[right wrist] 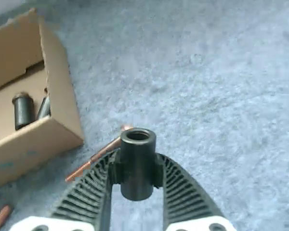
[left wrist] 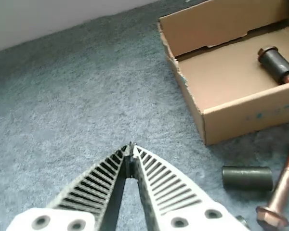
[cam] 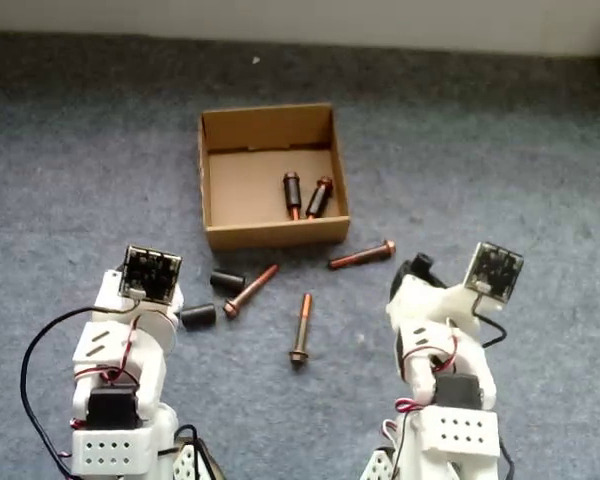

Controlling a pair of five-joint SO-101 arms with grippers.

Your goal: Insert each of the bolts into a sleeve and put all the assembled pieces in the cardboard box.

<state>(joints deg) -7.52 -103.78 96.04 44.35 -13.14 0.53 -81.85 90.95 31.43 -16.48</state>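
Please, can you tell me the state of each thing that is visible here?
Cardboard box: open, holding two assembled pieces.
Three bolts: loose on the carpet, without sleeves.
Two sleeves: empty, lying on the carpet.
Left gripper: jaws shut, empty.
Right gripper: jaws shut on a third sleeve, no bolt inside.

The high camera hangs above and behind both arms and looks steeply down over the grey carpet (cam: 500,150). It stands far enough off to hold the arms along the lower edge of the frame and the cardboard box (cam: 270,235) in the upper middle. Each wrist camera rides low and close to the floor, sighting forward past its own left gripper (left wrist: 130,148) or right gripper (right wrist: 137,161), which looms large. All three views share the box and the carpet just before it.
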